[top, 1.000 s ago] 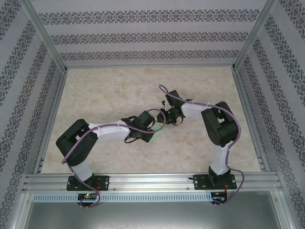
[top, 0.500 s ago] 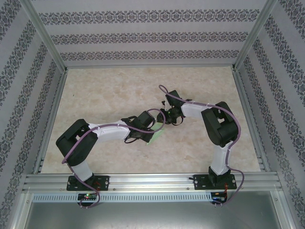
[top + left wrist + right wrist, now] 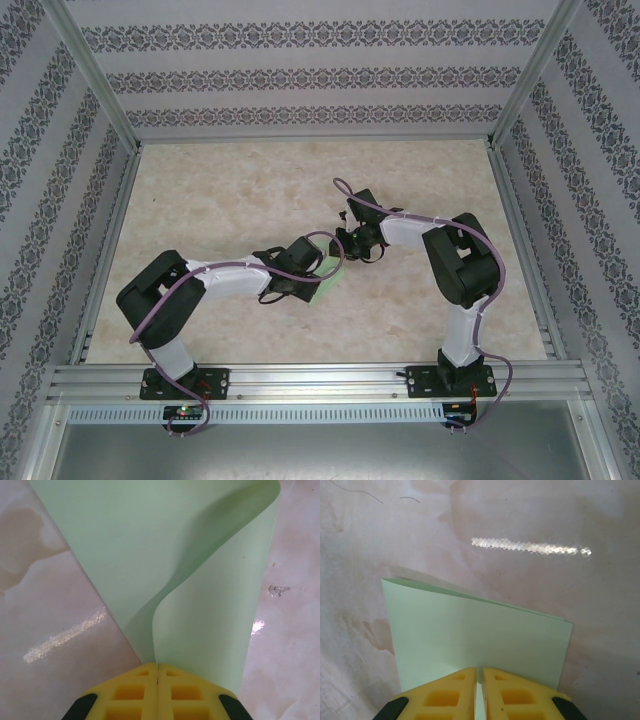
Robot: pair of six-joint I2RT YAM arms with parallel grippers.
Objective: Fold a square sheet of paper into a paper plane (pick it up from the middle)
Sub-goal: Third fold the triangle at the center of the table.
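The square sheet of paper [image 3: 326,286] is pale mint green and hangs just above the table between my two grippers. In the left wrist view the sheet [image 3: 150,540] curls over on itself in a loose bend, and my left gripper [image 3: 158,666] is shut on its near edge. In the right wrist view the sheet [image 3: 470,630] looks doubled, two layers with a straight far edge, and my right gripper [image 3: 479,670] is still slightly open around its near edge. From above, the left gripper [image 3: 306,272] and the right gripper [image 3: 347,246] stand close together. The paper is a bent sheet, not a paper plane.
The marbled beige tabletop [image 3: 230,200] spreads open behind and to the left of the arms. Aluminium frame rails [image 3: 110,240] and patterned walls [image 3: 300,80] close in the workspace. The right arm's elbow [image 3: 462,262] stands high at the right.
My left gripper has shifted slightly down and left, drawing its side of the paper with it. The right arm has barely moved.
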